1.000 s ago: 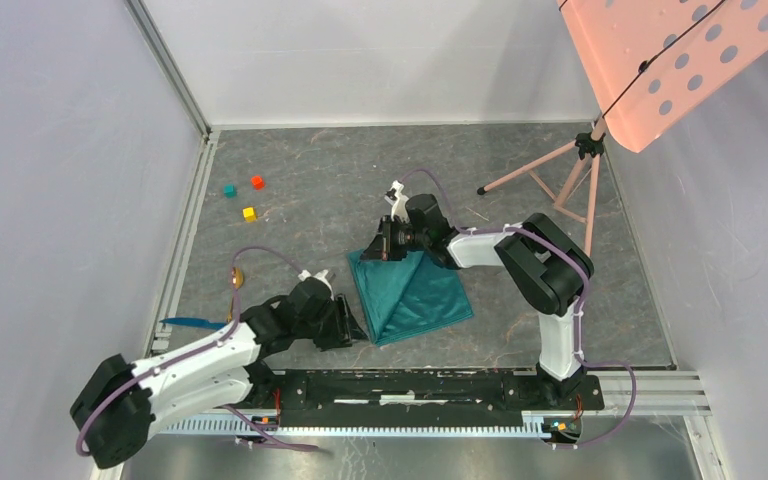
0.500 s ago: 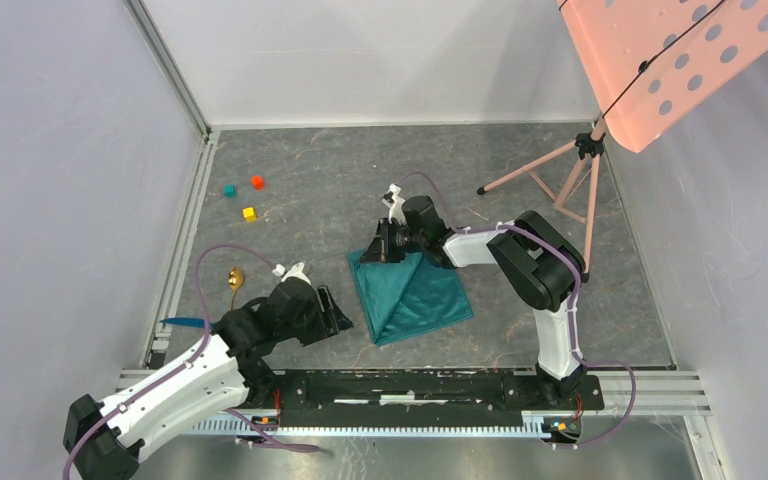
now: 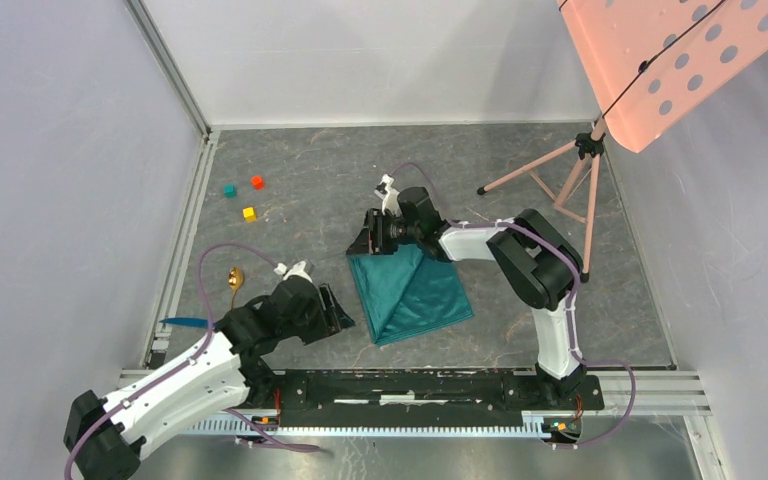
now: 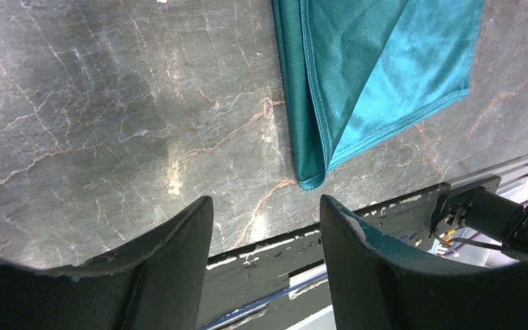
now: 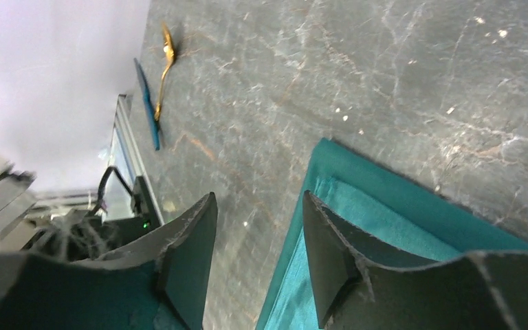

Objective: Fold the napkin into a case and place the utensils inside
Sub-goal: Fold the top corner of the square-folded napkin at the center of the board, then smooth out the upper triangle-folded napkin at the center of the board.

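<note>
Napkin (image 3: 410, 292) lay part-folded; left claw (image 3: 338, 311) and right claw (image 3: 364, 240) stood spread, empty; next fold likely required regrasping an edge.

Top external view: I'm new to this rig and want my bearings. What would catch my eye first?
The folded teal-green fabric napkin lies at the centre, with the right claw open at its far corner. At top right stands a large pink perforated board on a tripod. Near the left edge lie a small gold metal spoon and a slim bright-blue utensil.
</note>
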